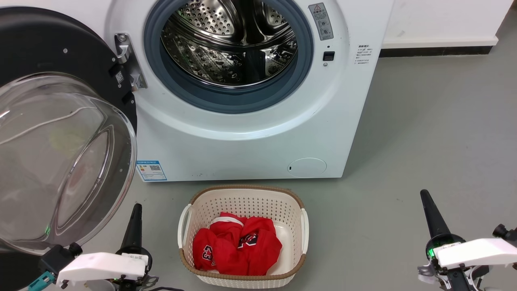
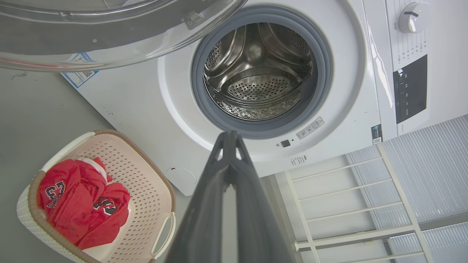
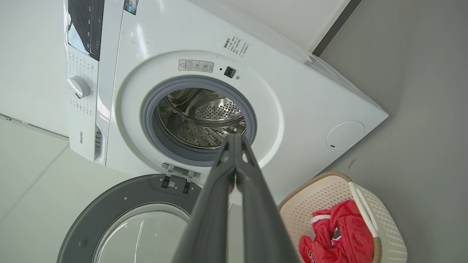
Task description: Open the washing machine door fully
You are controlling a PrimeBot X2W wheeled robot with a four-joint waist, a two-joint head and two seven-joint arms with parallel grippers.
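Note:
The washing machine door (image 1: 52,133) stands swung out wide to the left on its hinge (image 1: 128,60), its black ring and clear domed glass facing me. It also shows as the washing machine door (image 3: 124,223) at the lower left of the right wrist view and the washing machine door (image 2: 109,33) along the top of the left wrist view. The steel drum (image 1: 230,44) lies exposed. My left gripper (image 1: 136,208) is shut and empty, low beside the glass dome. My right gripper (image 1: 425,195) is shut and empty, far right over the floor.
A cream laundry basket (image 1: 242,194) holding a red jersey (image 1: 236,248) sits on the grey floor right before the machine, between my arms. A white rack (image 2: 347,204) shows beside the machine in the left wrist view. A wall with a dark baseboard (image 1: 436,51) runs behind.

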